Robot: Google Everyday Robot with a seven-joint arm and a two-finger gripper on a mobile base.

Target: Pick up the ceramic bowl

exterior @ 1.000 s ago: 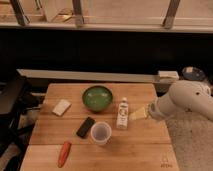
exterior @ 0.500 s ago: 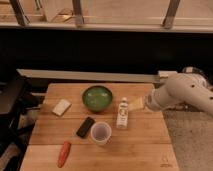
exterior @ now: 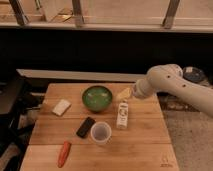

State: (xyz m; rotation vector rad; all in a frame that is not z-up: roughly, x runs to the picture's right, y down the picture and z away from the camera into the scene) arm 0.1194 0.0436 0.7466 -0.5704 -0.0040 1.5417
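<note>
Camera view, green ceramic bowl (exterior: 96, 97) upper centre of the desk (exterior: 145, 131), claw (exterior: 124, 93) just to its right, cannot tell whether open or closed.

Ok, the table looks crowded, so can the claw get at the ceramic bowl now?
Probably yes. The claw is just beside the ceramic bowl with nothing between them; the white bottle lies nearer the front edge.

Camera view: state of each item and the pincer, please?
ceramic bowl, upright, empty, ungrasped.
cup, upright.
white bottle, right of bowl, untouched.
black case, lying flat.
orange stick, lying flat.
white pad, lying flat.
pincer, right of bowl, not touching it.
</note>
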